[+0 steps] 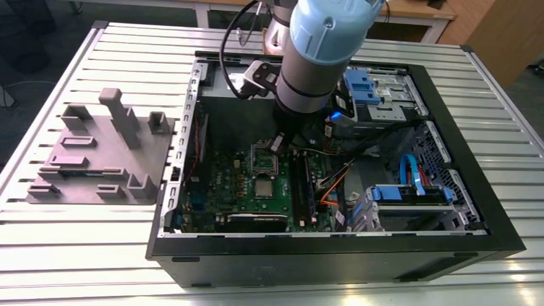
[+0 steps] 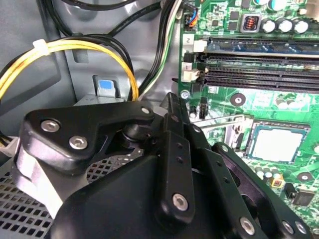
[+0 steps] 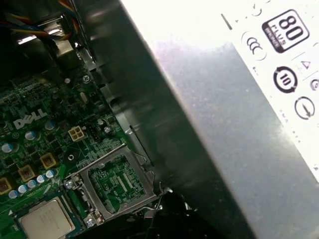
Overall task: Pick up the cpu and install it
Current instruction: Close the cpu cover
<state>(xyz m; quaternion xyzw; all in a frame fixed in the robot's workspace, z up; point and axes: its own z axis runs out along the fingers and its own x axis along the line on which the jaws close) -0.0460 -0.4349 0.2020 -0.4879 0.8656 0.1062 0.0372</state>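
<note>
- The open computer case [image 1: 336, 248] is lying on its side on the slatted metal table [image 1: 76, 255] and taking up the middle and right of the exterior view.
- The robot arm [image 1: 319, 44] is reaching down from the top centre of that view into the case.
- The grey plastic plate [image 1: 102, 156] with upright blocks is sitting at the left, well apart from the work.
- The claw [image 1: 279, 144] is hanging over the green circuit board [image 1: 229, 185], just above the shiny socket frame [image 1: 264, 159]. It is fully shut, on nothing.
- The cpu [image 1: 264, 189] is lying flat on the board just below the centre of the exterior view, beside the frame and apart from the claw, so nothing is carrying it.
- It is looking as though it is sitting in or on its seat already, though a proper fit cannot be confirmed. The frame is not lying over it, so clamping is seemingly remaining.
- The cpu is facing metal top up. Being square, it is showing no long axis, and its edges are running in line with the frame's.
</note>
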